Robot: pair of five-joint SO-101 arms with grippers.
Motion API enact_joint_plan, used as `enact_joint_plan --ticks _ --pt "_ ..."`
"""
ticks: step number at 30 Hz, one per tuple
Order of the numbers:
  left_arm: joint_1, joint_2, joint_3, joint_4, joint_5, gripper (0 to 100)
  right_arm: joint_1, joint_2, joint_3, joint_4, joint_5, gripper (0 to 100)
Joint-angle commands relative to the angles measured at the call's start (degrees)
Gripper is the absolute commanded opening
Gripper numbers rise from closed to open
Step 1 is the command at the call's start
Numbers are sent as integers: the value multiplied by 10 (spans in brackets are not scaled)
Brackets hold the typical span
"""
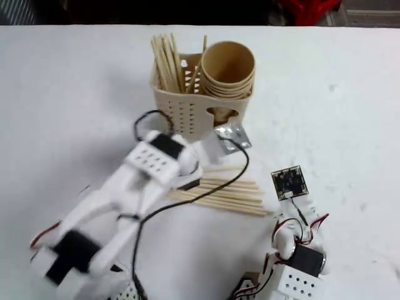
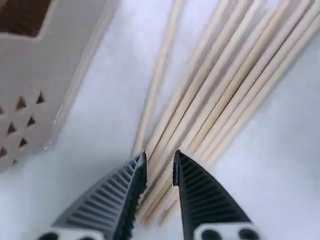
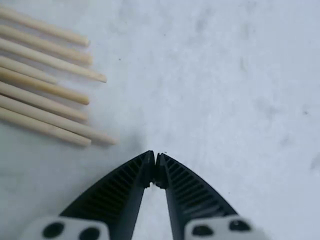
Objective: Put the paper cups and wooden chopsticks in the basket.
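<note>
White table (image 1: 350,94) filled the high view, with a dark strip of room behind its far edge. Toward the far side stood the basket (image 1: 181,112), a cream container with perforated walls. Inside it, a nested stack of paper cups (image 1: 228,62) leaned in one half, mouth tipped up toward the camera. A bunch of upright chopsticks (image 1: 165,59) stood in the other half, their ends rising above the rim. Near the front of the basket, the loose chopsticks (image 1: 231,195) lay flat on the table in a rough row. The left arm (image 1: 125,194) stretched from the near left corner to their left ends. The right arm (image 1: 297,262) sat folded at the near right, apart from them.

From the left wrist, the left tool (image 2: 160,162) hung low over one end of the loose chopsticks (image 2: 225,90). Its jaws were spread a little, with sticks showing in the narrow gap. Whether the tool touched any stick could not be told. The basket's wall (image 2: 30,75) stood just beside the row.

From the right wrist, the right tool (image 3: 155,162) had its jaws pressed together over bare table (image 3: 225,75). The ends of the loose chopsticks (image 3: 45,100) lay near it, not touching.
</note>
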Motion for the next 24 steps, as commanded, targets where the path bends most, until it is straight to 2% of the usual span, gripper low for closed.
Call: enact_joint_plan --ticks 1,9,19,23,24 --pt "6 122 -105 -28 -11 106 3 -5 4 2 4 15" --pt "7 261 -195 -25 -13 107 3 -5 4 2 4 15" --pt "7 316 -244 7 -13 104 3 -5 4 2 3 15" --pt "7 313 -240 7 -14 15 3 -5 4 2 3 15" --pt "7 312 -239 7 -14 24 3 -5 4 2 3 15"
